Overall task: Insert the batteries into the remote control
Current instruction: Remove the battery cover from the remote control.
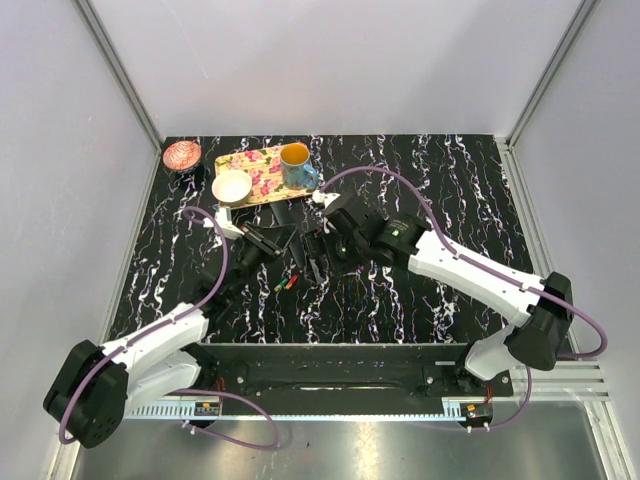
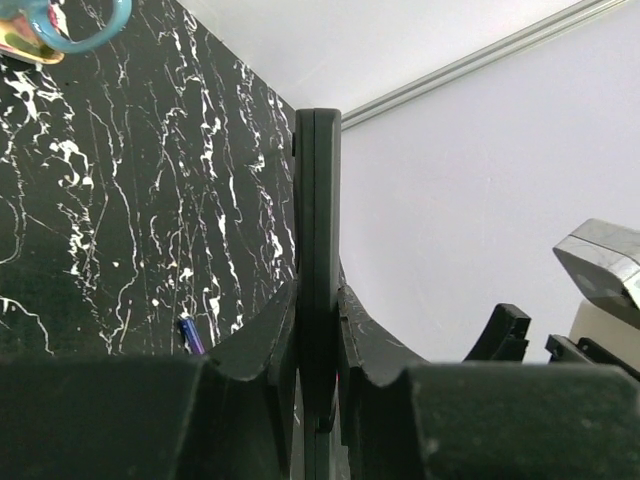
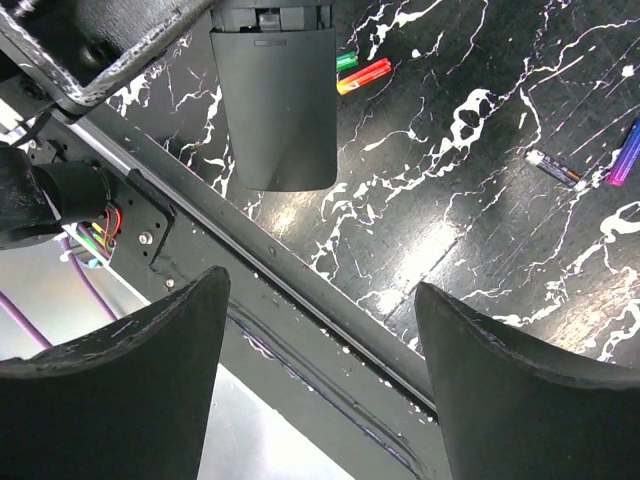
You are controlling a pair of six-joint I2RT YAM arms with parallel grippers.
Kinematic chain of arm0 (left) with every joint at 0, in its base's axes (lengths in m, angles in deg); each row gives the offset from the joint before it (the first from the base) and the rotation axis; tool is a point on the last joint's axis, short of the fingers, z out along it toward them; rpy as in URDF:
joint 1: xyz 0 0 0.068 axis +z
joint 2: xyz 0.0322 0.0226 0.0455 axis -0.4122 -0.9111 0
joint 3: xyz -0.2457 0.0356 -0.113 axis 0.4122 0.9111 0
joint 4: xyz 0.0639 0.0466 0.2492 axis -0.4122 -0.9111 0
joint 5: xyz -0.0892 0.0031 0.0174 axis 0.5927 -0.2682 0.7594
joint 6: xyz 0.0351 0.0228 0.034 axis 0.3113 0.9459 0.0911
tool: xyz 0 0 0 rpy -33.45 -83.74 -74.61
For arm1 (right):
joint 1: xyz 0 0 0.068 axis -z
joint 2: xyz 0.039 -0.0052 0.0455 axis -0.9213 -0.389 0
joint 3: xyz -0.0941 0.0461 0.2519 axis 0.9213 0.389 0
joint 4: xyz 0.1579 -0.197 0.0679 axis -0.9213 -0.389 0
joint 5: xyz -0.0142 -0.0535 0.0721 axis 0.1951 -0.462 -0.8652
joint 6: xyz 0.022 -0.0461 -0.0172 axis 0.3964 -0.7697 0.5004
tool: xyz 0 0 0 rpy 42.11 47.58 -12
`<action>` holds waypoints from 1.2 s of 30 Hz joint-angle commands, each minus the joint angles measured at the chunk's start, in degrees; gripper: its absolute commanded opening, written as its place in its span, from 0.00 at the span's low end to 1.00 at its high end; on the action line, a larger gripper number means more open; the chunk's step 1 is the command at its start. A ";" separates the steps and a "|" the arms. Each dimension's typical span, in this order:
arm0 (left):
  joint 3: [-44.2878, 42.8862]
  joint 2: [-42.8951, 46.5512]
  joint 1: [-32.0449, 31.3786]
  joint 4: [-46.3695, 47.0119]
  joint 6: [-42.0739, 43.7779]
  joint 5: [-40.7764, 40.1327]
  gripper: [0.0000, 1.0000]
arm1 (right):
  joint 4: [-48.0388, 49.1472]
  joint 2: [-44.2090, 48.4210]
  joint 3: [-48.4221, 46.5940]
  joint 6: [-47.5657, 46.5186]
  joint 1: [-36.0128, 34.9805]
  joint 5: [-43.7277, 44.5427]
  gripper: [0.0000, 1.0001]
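Left claw [image 2: 316, 320] grips remote control [image 2: 318, 200] — right claw [image 3: 322, 290] agape.

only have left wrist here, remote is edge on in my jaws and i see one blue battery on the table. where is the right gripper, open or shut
observer: right gripper is open and empty, with the flat face of the remote ahead of it.
operator: any more batteries
observer: yes, red-and-green batteries lie together on the table, showing beside the remote's edge in the right wrist view.
operator: recess open on that face
observer: no open recess shows there; that face is a plain dark panel.
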 commanded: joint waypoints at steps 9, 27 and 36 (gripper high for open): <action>-1.37 0.44 0.19 6.84 -1.94 3.92 0.00 | 3.49 -3.56 -6.39 -1.24 -1.11 3.68 0.84; -0.93 0.26 0.19 7.81 -2.20 4.18 0.00 | 4.02 -6.46 -7.10 -2.21 -1.20 2.18 0.67; -0.75 0.26 0.19 7.99 -2.29 4.36 0.00 | 4.46 -6.72 -6.83 -2.38 -1.20 1.31 0.60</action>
